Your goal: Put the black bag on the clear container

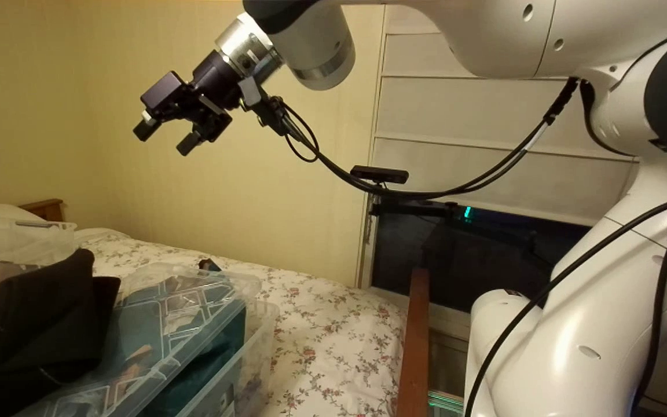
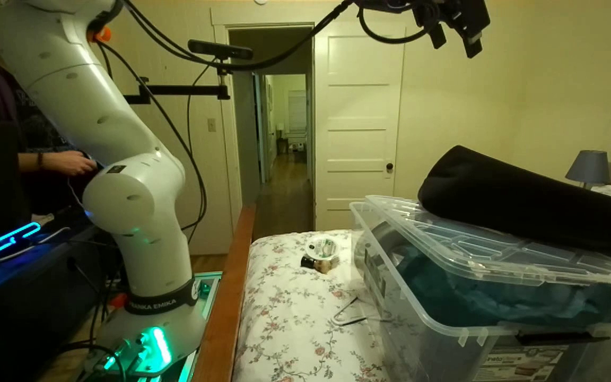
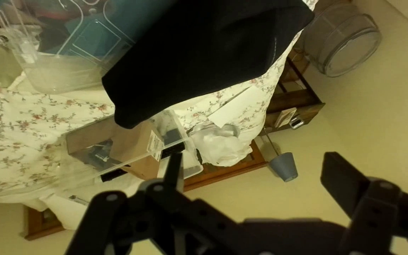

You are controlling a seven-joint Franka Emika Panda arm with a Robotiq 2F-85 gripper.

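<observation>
The black bag (image 1: pixel 38 324) lies on the ribbed lid of the clear container (image 1: pixel 162 376), tilted and slightly bulging. In an exterior view the bag (image 2: pixel 517 204) rests across the lid of the clear container (image 2: pixel 427 318), teal cloth showing beneath. The wrist view shows the bag (image 3: pixel 204 53) reaching past the edge of the container's lid (image 3: pixel 62 76). The bag's strap cannot be made out. My gripper (image 1: pixel 166 137) is raised well above and apart from the bag. It also shows at the top of an exterior view (image 2: pixel 456 45). In the wrist view its fingers (image 3: pixel 253 166) are wide apart with nothing between them.
A second clear bin with a brown box (image 3: pixel 133 148) and a white plastic bag (image 3: pixel 221 145) are on the bed. A brush (image 2: pixel 316 263) and a round white item (image 2: pixel 322 248) lie near the container. A wooden bed rail (image 2: pixel 226 297) separates robot and bed.
</observation>
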